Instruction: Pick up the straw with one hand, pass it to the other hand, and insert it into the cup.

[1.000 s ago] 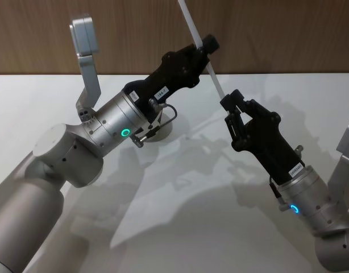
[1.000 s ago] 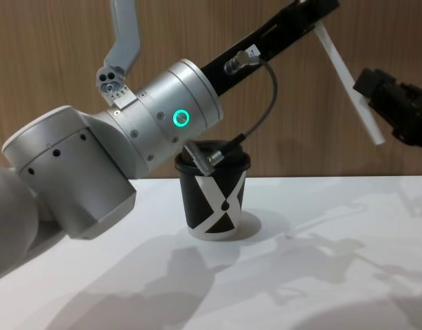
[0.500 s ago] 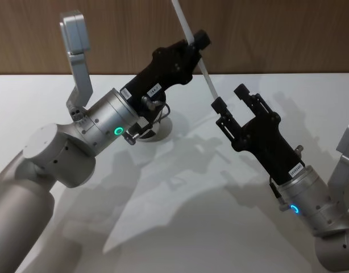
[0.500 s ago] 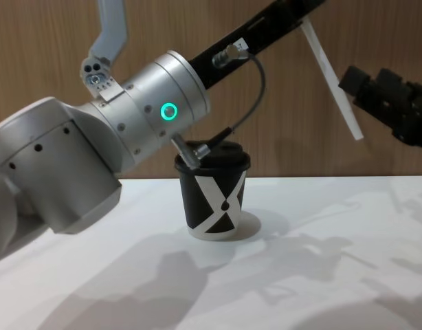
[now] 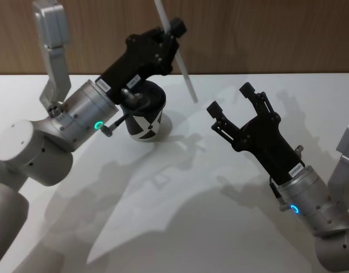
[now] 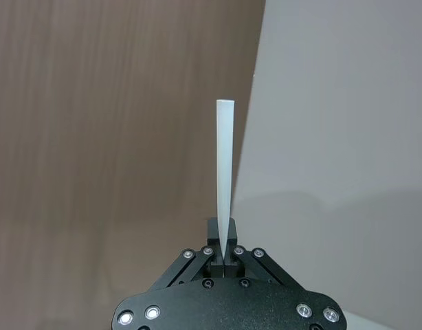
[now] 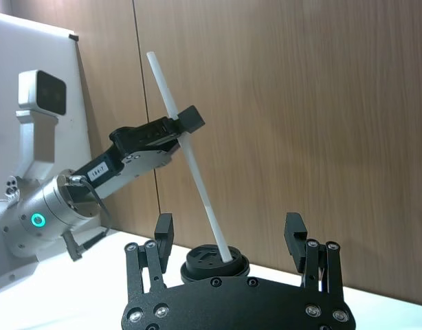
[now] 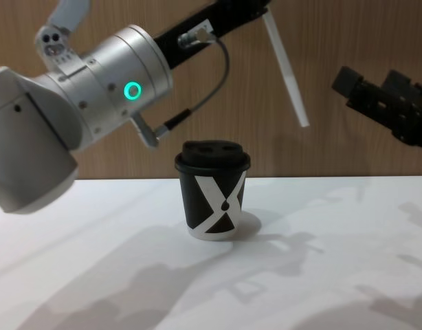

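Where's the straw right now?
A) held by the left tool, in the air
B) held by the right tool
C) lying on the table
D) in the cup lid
A: the left tool clamps the straw in mid-air, clear of the cup; the right tool is open, empty.

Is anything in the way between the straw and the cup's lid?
Nothing visible. The left gripper holds the straw tilted, above and right of the cup, with open air between its lower tip and the lid. The right gripper sits aside, jaws open.
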